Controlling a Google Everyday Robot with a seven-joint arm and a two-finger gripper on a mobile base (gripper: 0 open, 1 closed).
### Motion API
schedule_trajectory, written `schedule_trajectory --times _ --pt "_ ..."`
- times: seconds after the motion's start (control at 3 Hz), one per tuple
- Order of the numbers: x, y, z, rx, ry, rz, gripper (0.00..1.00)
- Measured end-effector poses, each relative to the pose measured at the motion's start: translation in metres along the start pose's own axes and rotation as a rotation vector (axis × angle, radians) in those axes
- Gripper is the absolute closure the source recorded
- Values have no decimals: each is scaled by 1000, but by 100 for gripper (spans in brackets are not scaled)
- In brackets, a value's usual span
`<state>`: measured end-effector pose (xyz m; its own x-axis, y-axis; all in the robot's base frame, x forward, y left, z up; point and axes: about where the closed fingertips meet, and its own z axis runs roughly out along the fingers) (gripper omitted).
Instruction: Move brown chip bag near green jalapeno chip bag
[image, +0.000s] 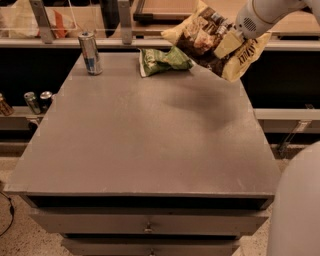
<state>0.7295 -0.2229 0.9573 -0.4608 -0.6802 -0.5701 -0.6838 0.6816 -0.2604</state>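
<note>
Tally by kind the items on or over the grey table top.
Chip bags: 2 (large brown-and-cream pillow-shaped chip bag, held in the air at far right by the gripper; small crumpled green foil chip bag, lying on the table)
Drink cans: 1 (tall silver-blue drink can, upright)
Total: 3

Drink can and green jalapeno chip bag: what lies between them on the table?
Only bare table, as the camera view shows. The hand holds the brown chip bag in the air beside the green jalapeno chip bag.
</note>
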Motion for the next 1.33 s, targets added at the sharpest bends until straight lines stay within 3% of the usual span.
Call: schedule_trajectory --times 0.33,0.67,1.33 --pt "-8 -12 21 10 -27 70 85" --pt "-8 -20 33 15 -49 129 62" --pt "-13 -20 45 -8 -67 154 15"
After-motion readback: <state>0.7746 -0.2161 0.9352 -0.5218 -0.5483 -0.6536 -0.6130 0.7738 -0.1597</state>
